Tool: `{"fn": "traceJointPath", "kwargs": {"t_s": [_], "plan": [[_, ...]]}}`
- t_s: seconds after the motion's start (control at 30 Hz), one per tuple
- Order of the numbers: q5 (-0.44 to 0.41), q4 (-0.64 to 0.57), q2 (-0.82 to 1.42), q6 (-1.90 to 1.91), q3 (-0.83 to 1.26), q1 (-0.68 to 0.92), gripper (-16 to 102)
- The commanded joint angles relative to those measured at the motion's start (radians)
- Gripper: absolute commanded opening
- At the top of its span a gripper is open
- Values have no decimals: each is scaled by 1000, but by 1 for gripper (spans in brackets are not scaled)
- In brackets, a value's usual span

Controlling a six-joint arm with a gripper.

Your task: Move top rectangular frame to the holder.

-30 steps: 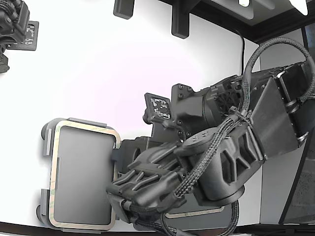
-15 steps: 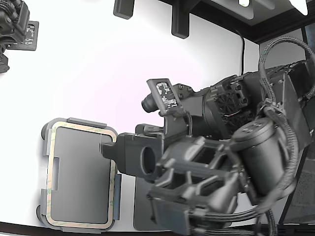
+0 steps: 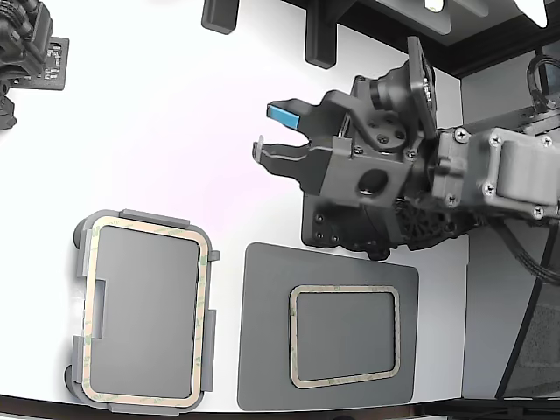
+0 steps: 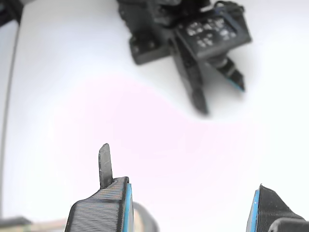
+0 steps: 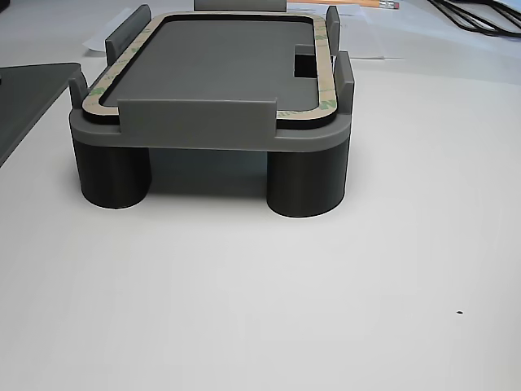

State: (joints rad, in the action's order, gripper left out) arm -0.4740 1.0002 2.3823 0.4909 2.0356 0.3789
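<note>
Lighting is bright and even. The white tabletop (image 3: 175,114) blows out to near-featureless glare with a faint pink cast in the exterior and wrist views. The wrist view is soft; the second arm (image 4: 193,34) is blurred. Under the holder (image 5: 212,134), the shadow is soft and short.

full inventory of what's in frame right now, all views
top rectangular frame: 1, tan-greenish, seated on the holder inside its edge tabs
holder: 1, grey, on round feet, exterior view's lower left
smaller frame: 1, tan, lying on the mat
mat: 1, dark grey, flat, to the exterior view's right of the holder
table: 1, white
second arm: 1, black, exterior view's upper left corner
gripper: 1, black with blue pads, open, empty, above bare table
</note>
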Motion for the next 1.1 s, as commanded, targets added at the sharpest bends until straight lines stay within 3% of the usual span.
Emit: {"fn": "traceJointPath", "kwargs": {"t_s": [0.0, 0.13, 0.33, 0.5, 0.63, 0.93, 1.07], "plan": [[48, -44, 321, -319, 304, -77, 100], [66, -58, 548, -368, 499, -103, 100], [129, 12, 572, -337, 545, -123, 100], [298, -3, 572, -396, 546, -230, 100], [535, -23, 572, -468, 555, -416, 100], [518, -34, 568, -457, 565, -437, 100], [465, -34, 572, -416, 603, -442, 100]]}}
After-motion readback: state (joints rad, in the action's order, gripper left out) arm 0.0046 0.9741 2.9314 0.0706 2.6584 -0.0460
